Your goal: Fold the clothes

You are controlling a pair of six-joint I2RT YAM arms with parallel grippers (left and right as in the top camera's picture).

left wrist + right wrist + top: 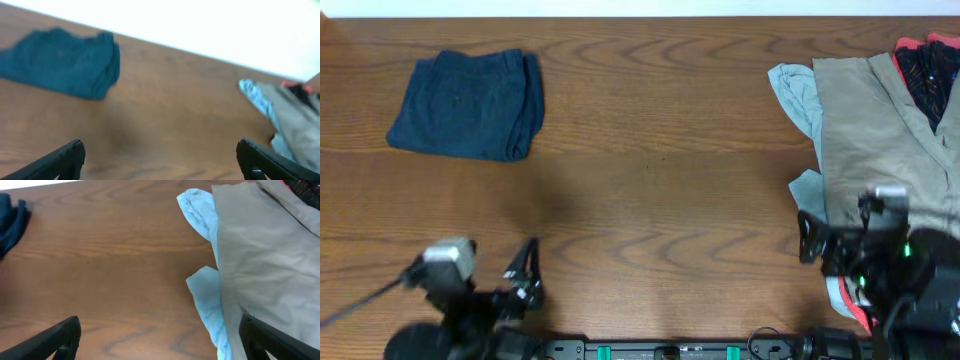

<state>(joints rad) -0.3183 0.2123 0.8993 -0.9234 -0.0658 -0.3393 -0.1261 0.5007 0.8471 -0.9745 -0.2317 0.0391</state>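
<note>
The dark navy shorts lie folded into a compact rectangle at the table's far left; they also show in the left wrist view and at the left edge of the right wrist view. My left gripper is open and empty near the front edge, well short of the shorts; its fingers show wide apart in its wrist view. My right gripper is open and empty at the front right, its right finger over the edge of the tan garment, as its wrist view shows.
A heap at the right holds the tan garment, a pale blue-grey garment beneath it, and a red and black item at the far right. The wooden table spans the view.
</note>
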